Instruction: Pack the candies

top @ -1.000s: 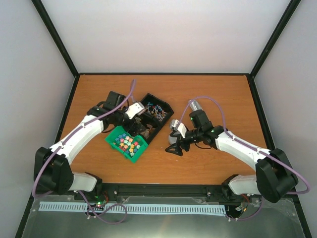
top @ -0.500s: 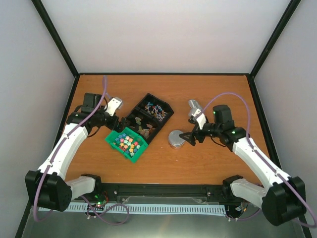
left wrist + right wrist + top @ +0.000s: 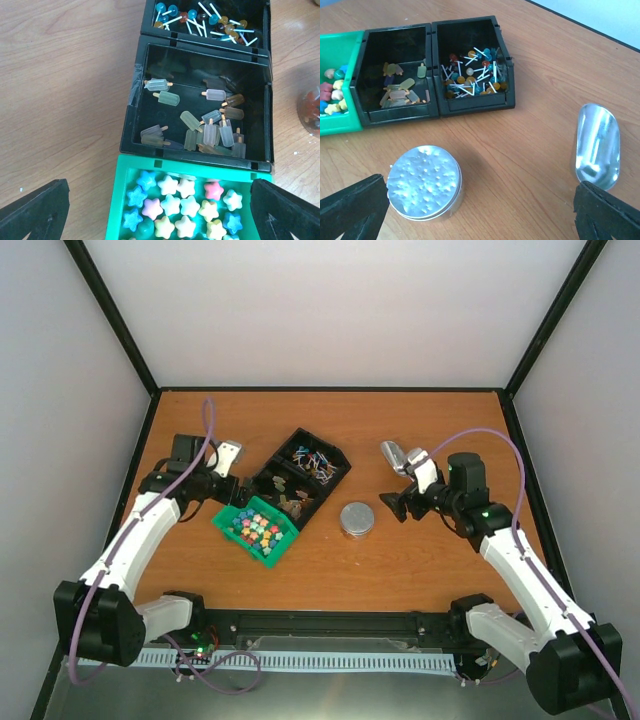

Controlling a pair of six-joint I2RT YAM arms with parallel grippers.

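Listing from the bottom of the overhead frame upward: green bin (image 3: 243, 543) of star sweets (image 3: 256, 529) left of centre, left gripper (image 3: 226, 488) just beside its upper-left side, jaws spread wide on nothing; lidded tin (image 3: 356, 519) at centre, right gripper (image 3: 392, 507) near its right, spread and empty. Higher up: middle bin (image 3: 395, 116) of ice-lolly sweets (image 3: 397, 92), end bin (image 3: 475, 106) holding the candies (image 3: 472, 75), scoop (image 3: 392, 454) upper right, untouched. Likely faults: tin lid on, so a loaded scoop has nowhere to empty; smooth scoop twisting in the grip, scattering sweets.
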